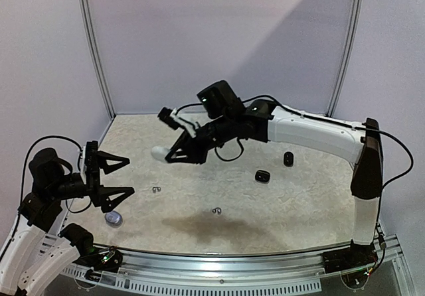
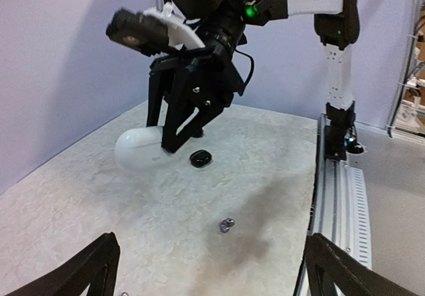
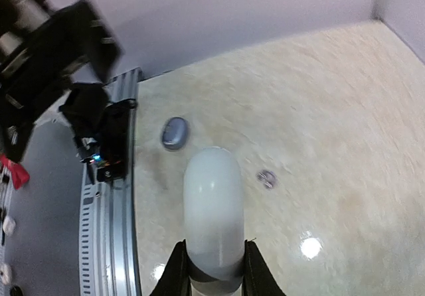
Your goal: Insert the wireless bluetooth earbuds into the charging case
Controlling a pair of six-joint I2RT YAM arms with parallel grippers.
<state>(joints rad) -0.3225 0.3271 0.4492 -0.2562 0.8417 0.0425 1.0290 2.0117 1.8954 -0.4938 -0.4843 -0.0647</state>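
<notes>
Right gripper (image 3: 212, 275) — jaws narrowed on one end of the white charging case (image 3: 212, 203), over the table's (image 1: 299, 203) far-left part. Left gripper (image 1: 121, 176) — jaws spread wide, nothing between them. Silvery-grey earbuds, lying loose on the table: one (image 1: 157, 190) near the open jaws, another (image 1: 216, 211) mid-table. Grey oval case (image 1: 114, 219) at the near-left edge.

The case (image 3: 212, 206) is glossy white, the earbuds (image 1: 216, 211) silvery grey, the table (image 1: 312, 203) beige with faint marbling.

Smooth, perhaps plastic white case (image 3: 212, 203); glossy marbled tabletop (image 3: 332, 137)
</notes>
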